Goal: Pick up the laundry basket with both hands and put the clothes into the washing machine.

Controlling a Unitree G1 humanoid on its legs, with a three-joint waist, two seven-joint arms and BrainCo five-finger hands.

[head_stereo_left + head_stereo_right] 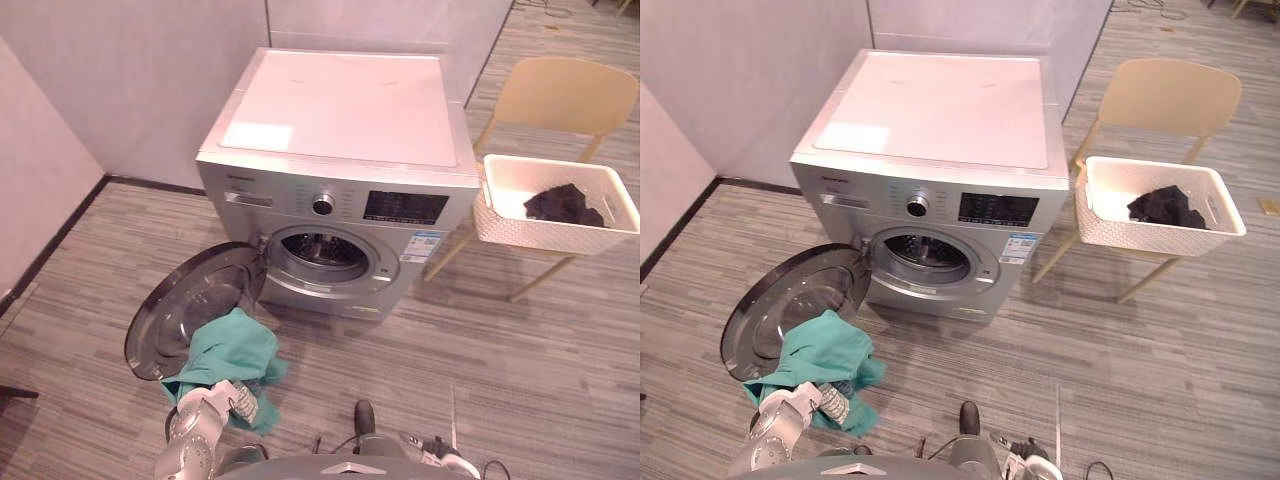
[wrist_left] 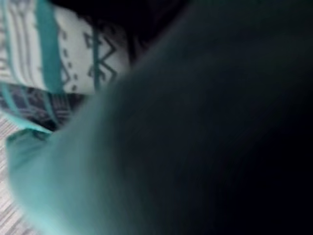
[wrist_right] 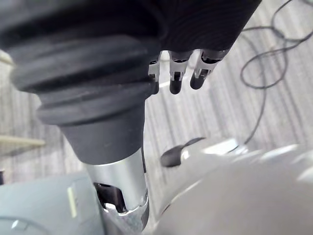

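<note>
Near left, by the open washer door (image 1: 190, 305), the teal garment (image 1: 235, 350) is held in your left hand. Your right hand (image 3: 178, 81) hangs relaxed and empty. The cloth looks light and limp, so hold it by a bunched fold. The laundry basket (image 1: 520, 230) sits far right.

Both eye views: head cam, looking down & fwd at washing machine (image 1: 340, 190), its open door (image 1: 190, 310), basket (image 1: 555, 205); same scene, slightly offset. L wrist cam: v. close against teal cloth (image 2: 161, 147). R wrist cam: along right hand (image 3: 176, 81) to floor (image 3: 210, 122).
</note>
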